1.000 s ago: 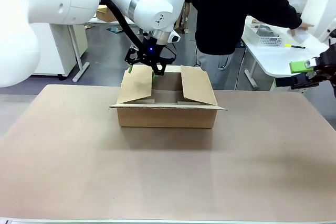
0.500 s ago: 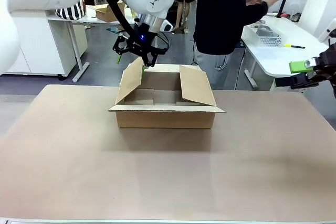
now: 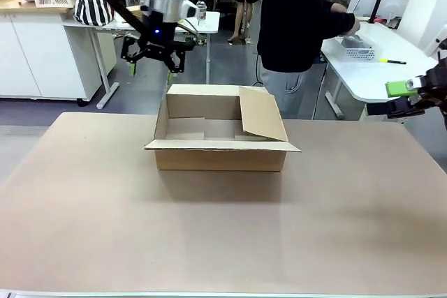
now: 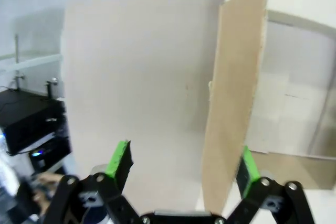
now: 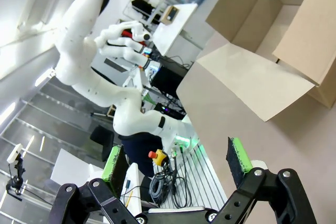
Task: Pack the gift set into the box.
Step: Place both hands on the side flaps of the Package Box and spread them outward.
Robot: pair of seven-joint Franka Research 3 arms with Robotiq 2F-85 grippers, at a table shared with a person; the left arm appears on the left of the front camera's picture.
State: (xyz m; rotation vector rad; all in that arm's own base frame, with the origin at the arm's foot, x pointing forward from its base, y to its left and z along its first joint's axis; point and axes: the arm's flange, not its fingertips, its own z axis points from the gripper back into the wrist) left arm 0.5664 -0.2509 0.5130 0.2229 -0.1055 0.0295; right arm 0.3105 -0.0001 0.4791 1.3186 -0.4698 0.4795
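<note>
Left gripper [image 3: 151, 63] hangs above and behind the box's [image 3: 220, 155] left rear corner. Its fingers are spread wide and grip nothing. In its wrist view the green pads [image 4: 119, 158] stand well apart, with an upright flap's edge farther off between them. Right gripper [image 3: 401, 99] waits at the table's [image 3: 105, 228] right side, well apart from the box. Its wrist view shows it just as wide and empty.

By my reading, packing has hardly begun. The box sits open in the middle of the table, toward the far side, and the part of its floor that shows is bare cardboard. The gift set has yet to go in, so nearly everything is left to do: fetch it, lay it flat inside, perhaps fold the flaps. The right flap [image 3: 262, 113] leans in over the opening and would likely get in the way.

The near wall hides the front strip of the floor. The picture's edge cuts off the right gripper in the front view. The person [image 3: 293, 19] reaches a hand [image 3: 353, 26] to a side table [image 3: 363, 75]; whether it holds the gift set I cannot tell.
</note>
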